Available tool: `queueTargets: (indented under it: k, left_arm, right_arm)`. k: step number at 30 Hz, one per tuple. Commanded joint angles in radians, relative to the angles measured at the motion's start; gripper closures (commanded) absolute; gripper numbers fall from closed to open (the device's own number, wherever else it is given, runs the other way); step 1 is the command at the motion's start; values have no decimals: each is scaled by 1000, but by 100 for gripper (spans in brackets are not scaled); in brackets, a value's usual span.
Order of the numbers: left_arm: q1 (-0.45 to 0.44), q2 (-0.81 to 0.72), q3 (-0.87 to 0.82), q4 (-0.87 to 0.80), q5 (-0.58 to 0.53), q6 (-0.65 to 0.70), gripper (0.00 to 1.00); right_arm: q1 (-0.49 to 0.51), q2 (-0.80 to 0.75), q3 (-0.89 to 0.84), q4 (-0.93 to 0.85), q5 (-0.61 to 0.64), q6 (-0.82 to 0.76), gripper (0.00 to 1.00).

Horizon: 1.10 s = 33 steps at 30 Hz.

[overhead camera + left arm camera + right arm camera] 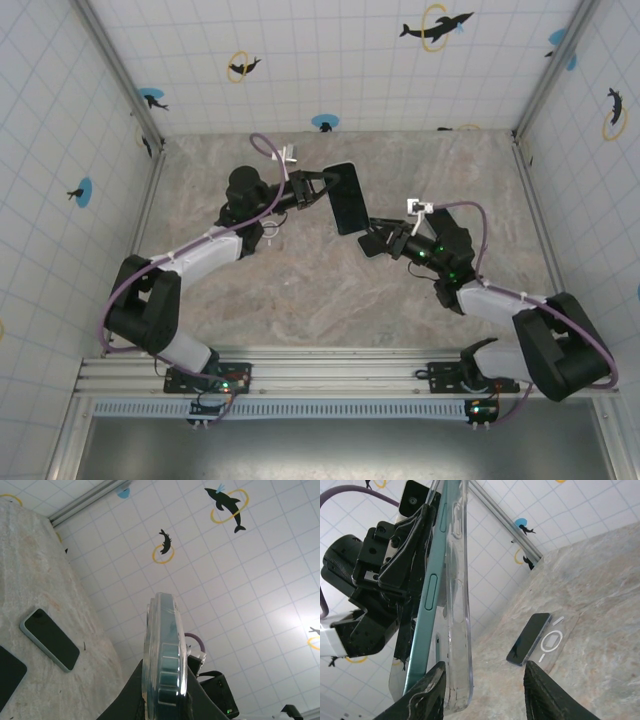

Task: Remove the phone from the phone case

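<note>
- Phone [347, 200] in clear case [460, 580], raised over tabletop [300, 290] centre, edge clamped in left gripper [333, 185].
- White tiled walls [330, 60], dolphin stickers [437, 25] some ringed yellow.
- Tabletop marbled beige.
- Right gripper [375, 242] half spread, astride case's lower end.

Marbled stone-look tabletop [330, 290]; white tiled walls [330, 60] with dolphin stickers [437, 25]
</note>
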Motion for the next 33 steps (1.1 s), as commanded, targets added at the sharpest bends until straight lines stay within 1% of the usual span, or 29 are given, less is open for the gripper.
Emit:
queueTargets:
  k: [1,3,7,11,14,17,20,22,27,31,33]
  left_arm:
    - [-12,4,1,136,-67,-65,100]
    - [-15,17,-5,169,-81,-91,100]
    - [-26,47,-18,247,-96,-137,100]
    - [-30,66,-19,270,-91,-149,100]
    - [-30,64,-17,227,-88,-118,100]
    - [-30,65,-18,201,-85,-105,95]
    - [-29,70,-13,185,-80,-97,87]
    - [-29,72,-5,164,-78,-83,78]
    - [-29,73,20,91,-68,-36,58]
    - [-28,60,31,16,-79,10,46]
    - [-27,49,32,-39,-94,39,42]
  right_arm:
    - [32,24,32,97,-2,125,57]
    - [46,37,30,123,18,180,57]
    - [57,71,23,235,51,306,57]
    - [61,85,25,268,66,345,59]
    - [58,90,23,292,78,372,64]
    - [55,101,20,333,92,412,73]
    - [49,112,19,366,100,438,81]
    - [45,116,14,375,108,445,84]
    - [40,121,1,395,142,469,89]
    - [35,122,-2,397,163,478,91]
    - [31,123,-1,395,164,477,92]
